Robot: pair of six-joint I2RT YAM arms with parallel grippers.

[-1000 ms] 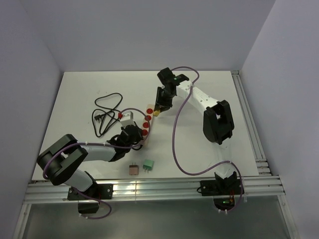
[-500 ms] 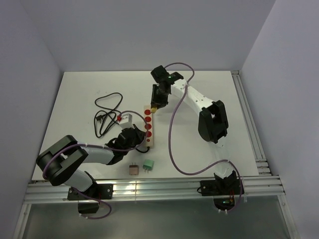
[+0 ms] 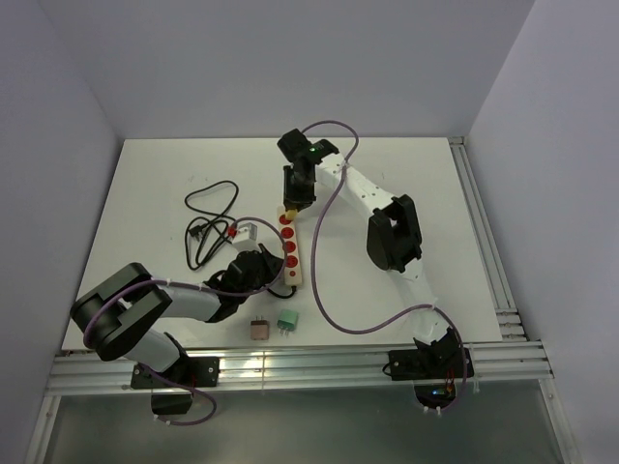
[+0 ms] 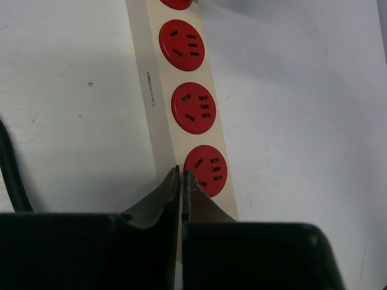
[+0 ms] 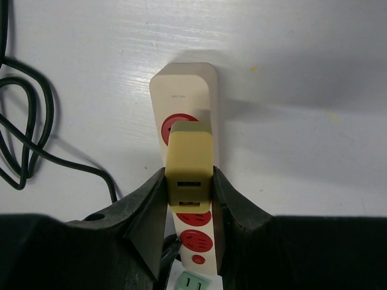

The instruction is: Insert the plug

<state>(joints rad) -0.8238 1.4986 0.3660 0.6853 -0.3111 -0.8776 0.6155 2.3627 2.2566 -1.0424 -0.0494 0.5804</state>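
Observation:
A cream power strip (image 3: 291,253) with red sockets lies mid-table. My right gripper (image 3: 293,196) is shut on a yellow plug (image 3: 290,209) and hovers over the strip's far end. In the right wrist view the plug (image 5: 189,164) sits between the fingers of that gripper (image 5: 188,181), just above the far red socket (image 5: 174,125); its prongs are hidden. My left gripper (image 3: 268,272) is at the strip's near end. In the left wrist view its jaws (image 4: 182,173) are shut and empty. The tips lie on the strip (image 4: 158,115) beside the nearest red socket (image 4: 207,170).
A coiled black cable (image 3: 208,217) lies left of the strip, also in the right wrist view (image 5: 33,115). A small white camera (image 3: 246,230) sits on my left wrist. A brown plug (image 3: 259,329) and a green plug (image 3: 288,320) rest near the front edge.
My right gripper has carried the yellow plug leftward, from beside the strip's far end to over it. The strip has swung to lie straighter. The left jaws have closed a little.

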